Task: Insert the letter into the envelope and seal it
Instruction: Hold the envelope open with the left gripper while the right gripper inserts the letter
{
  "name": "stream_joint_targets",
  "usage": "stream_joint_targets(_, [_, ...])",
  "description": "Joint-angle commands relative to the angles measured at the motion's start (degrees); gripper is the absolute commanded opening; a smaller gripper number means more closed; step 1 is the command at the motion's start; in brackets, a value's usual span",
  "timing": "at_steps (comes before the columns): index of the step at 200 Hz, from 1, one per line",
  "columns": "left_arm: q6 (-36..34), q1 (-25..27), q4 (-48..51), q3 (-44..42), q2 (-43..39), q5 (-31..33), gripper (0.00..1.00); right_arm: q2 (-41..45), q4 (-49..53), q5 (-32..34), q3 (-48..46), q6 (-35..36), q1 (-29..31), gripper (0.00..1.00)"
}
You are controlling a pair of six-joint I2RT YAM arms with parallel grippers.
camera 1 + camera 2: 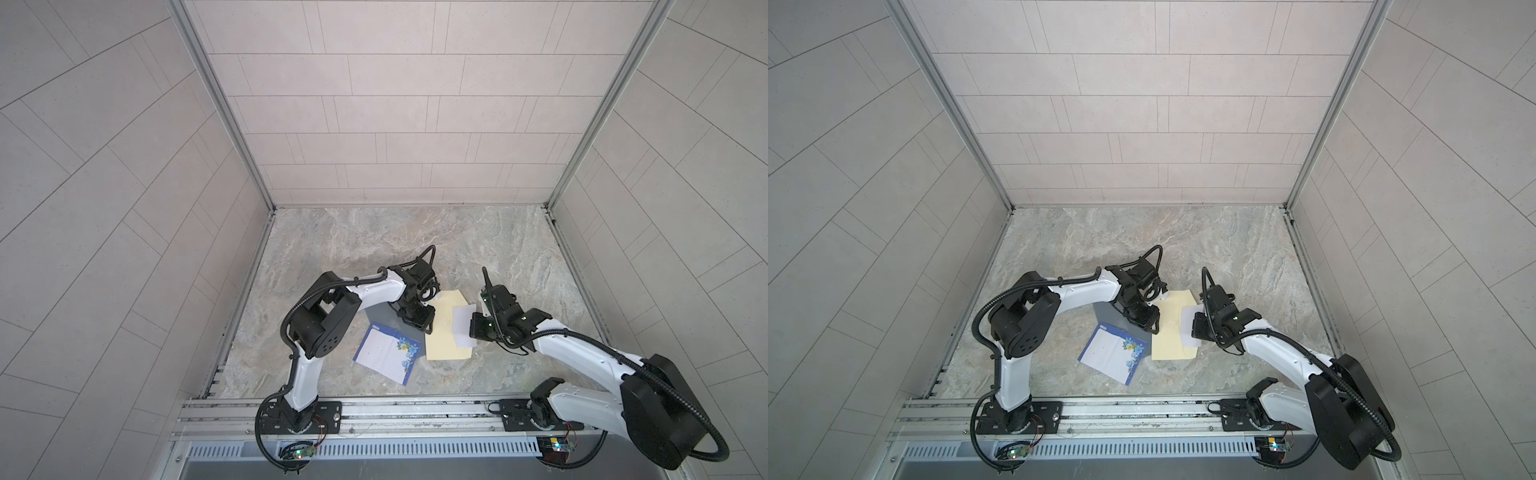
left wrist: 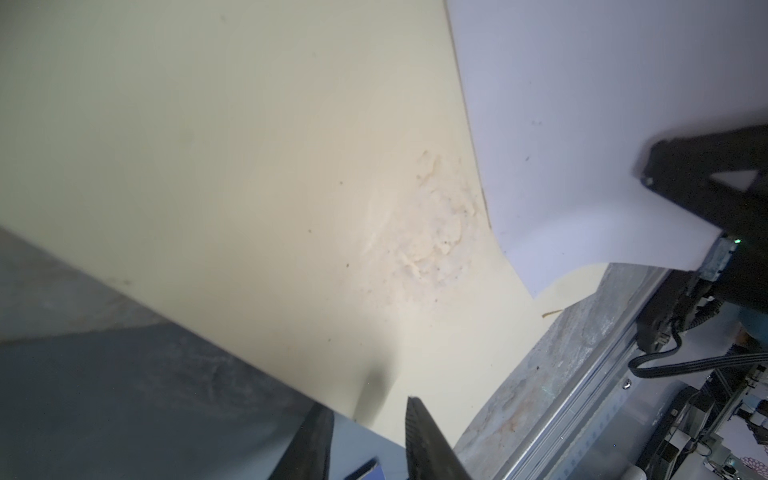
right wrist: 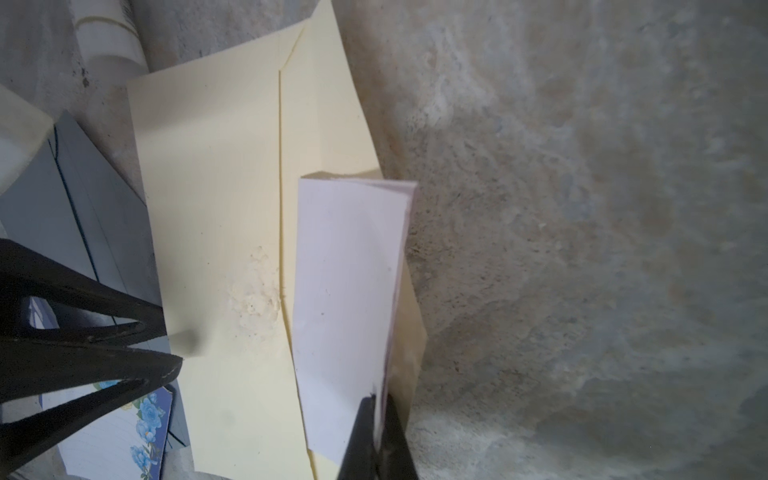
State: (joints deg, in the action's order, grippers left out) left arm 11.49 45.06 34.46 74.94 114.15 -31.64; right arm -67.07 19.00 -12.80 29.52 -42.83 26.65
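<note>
The cream envelope (image 1: 444, 343) lay flat on the marble bench (image 1: 374, 241), flap side up in both top views. The right hand (image 3: 376, 401) was clamped on the folded white letter (image 3: 345, 266), holding it over the envelope's right part, near the opening. The left hand (image 2: 368, 405) sat at the envelope's left edge with its jaws narrowly apart; whether they gripped the paper could not be told. A floral-bordered sheet (image 1: 384, 353) and a grey sheet (image 1: 380, 318) lay beside it.
</note>
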Motion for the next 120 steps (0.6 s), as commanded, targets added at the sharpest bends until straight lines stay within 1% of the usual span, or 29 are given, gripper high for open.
stream_joint_targets(1, [-1.47, 0.09, 0.01, 1.16, 1.73, -0.36, 0.36, -1.26, -2.57, 1.11, 0.1, -2.48, -0.04, 0.0])
stream_joint_targets(53, [-0.93, 0.04, -1.67, 1.65, 1.95, -0.77, 0.37, -4.36, -5.78, -1.11, 0.43, -3.58, 0.18, 0.0])
stream_joint_targets(96, [-0.41, -0.09, -2.12, 3.32, 2.99, -0.09, 0.37, -7.96, -5.86, -4.46, 2.62, -1.78, 0.36, 0.0])
stream_joint_targets(120, [0.13, -0.1, -2.78, 4.19, 3.44, 0.09, 0.37, -10.87, -4.66, -4.49, 4.78, -0.44, 0.56, 0.0])
